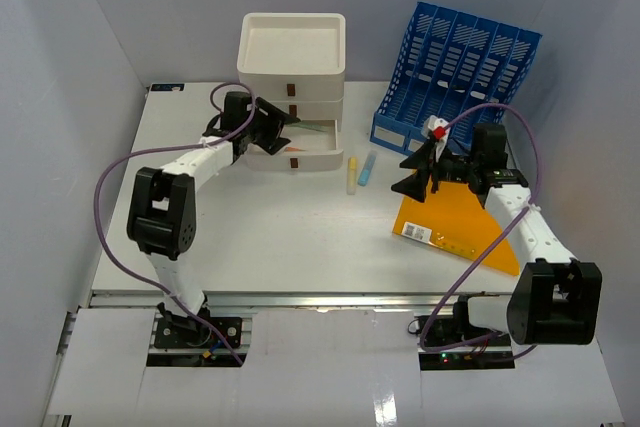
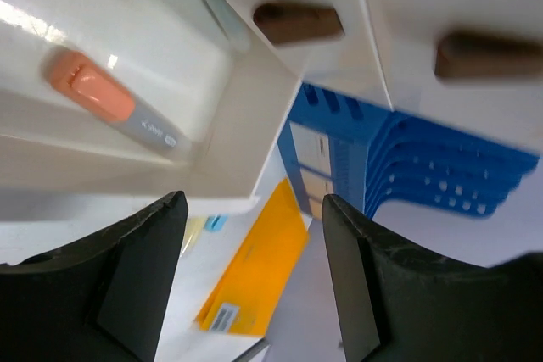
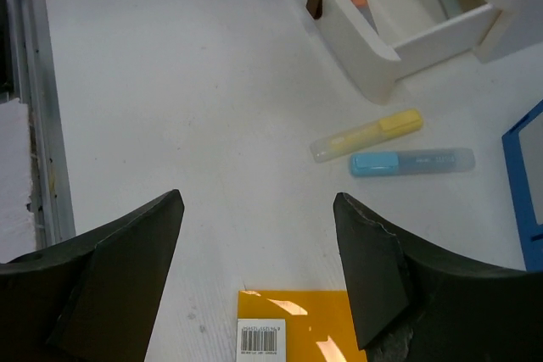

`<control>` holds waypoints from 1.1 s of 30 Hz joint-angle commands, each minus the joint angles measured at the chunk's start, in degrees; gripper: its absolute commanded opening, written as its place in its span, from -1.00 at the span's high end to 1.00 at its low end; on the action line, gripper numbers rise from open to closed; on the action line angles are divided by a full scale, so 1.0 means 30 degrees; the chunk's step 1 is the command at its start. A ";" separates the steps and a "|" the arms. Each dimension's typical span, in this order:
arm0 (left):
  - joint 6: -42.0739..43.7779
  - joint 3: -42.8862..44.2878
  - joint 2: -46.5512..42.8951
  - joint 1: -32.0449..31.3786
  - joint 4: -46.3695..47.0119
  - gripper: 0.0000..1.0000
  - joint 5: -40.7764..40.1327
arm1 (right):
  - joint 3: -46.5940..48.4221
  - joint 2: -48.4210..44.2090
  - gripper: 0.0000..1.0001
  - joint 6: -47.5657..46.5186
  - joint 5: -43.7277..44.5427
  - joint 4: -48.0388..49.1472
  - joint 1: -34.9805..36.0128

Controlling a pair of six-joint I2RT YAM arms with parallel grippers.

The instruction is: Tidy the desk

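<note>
1. desk (image 1: pixel 280 237) lies under both arms, its white top filling the middle of the top view. the left gripper (image 1: pixel 283 130) hangs up and left of centre, jaws spread wide with nothing between them.
2. in the left wrist view its black fingers (image 2: pixel 127 286) stand apart at the bottom of the frame, just in front of the pulled-out bottom drawer (image 2: pixel 246 108) of a white three-drawer box (image 1: pixel 292 57).
3. an orange-capped highlighter (image 2: pixel 106 101) lies inside that drawer, at the upper left of the wrist frame. in the top view a thin green stick (image 1: pixel 318 130) shows further back in the same drawer.
4. the right gripper (image 1: pixel 415 175) sits right of centre in the top view, jaws open and empty, above the upper left corner of an orange folder (image 1: pixel 455 227) lying flat on the desk.
5. in the right wrist view only bare tabletop shows between its fingers. the folder's barcode label (image 3: pixel 261 338) is at the bottom centre.
6. a yellow highlighter (image 1: pixel 352 174) and a blue highlighter (image 1: pixel 368 168) lie side by side on the desk, close but not touching, between the open drawer and the right gripper.
7. a blue file rack (image 1: pixel 460 72) stands at the upper right, behind the right gripper.
8. a metal rail (image 1: pixel 330 297) runs along the desk's lower edge, and a purple cable (image 1: pixel 110 177) loops along each arm.
</note>
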 commanded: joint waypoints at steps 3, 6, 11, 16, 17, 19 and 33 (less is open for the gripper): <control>0.7826 -0.4613 -0.6740 0.0894 0.4487 -0.69 0.5077 | 0.1442 0.2172 -0.68 0.1309 0.8772 0.0235 0.3657; 1.2044 -0.7134 -0.9892 0.1074 0.3195 -0.95 0.6325 | 0.3703 0.4106 -0.73 0.1527 1.1955 -0.0445 0.5010; 1.7157 -1.0161 -1.3416 0.1236 -0.0681 -0.96 0.5370 | 0.8717 0.9440 -0.73 0.3494 1.4266 -0.2803 0.5500; 1.9554 -1.2517 -1.7564 0.1236 -0.1830 -0.96 0.2747 | 1.2860 1.3725 -0.80 0.7038 1.6852 -0.4522 0.5906; 1.9788 -1.2758 -1.7971 0.1236 -0.1861 -0.96 0.2207 | 1.2984 1.3973 -0.80 0.7369 1.7347 -0.4495 0.6070; 1.9884 -1.3239 -1.9000 0.1236 -0.1807 -0.96 0.1699 | 1.2776 1.4292 -0.80 0.7964 1.8378 -0.4043 0.6511; 2.0164 -1.3294 -2.0390 0.1260 -0.2125 -0.96 0.0717 | 1.1235 1.5169 -0.92 1.1417 2.4274 -0.1999 0.7362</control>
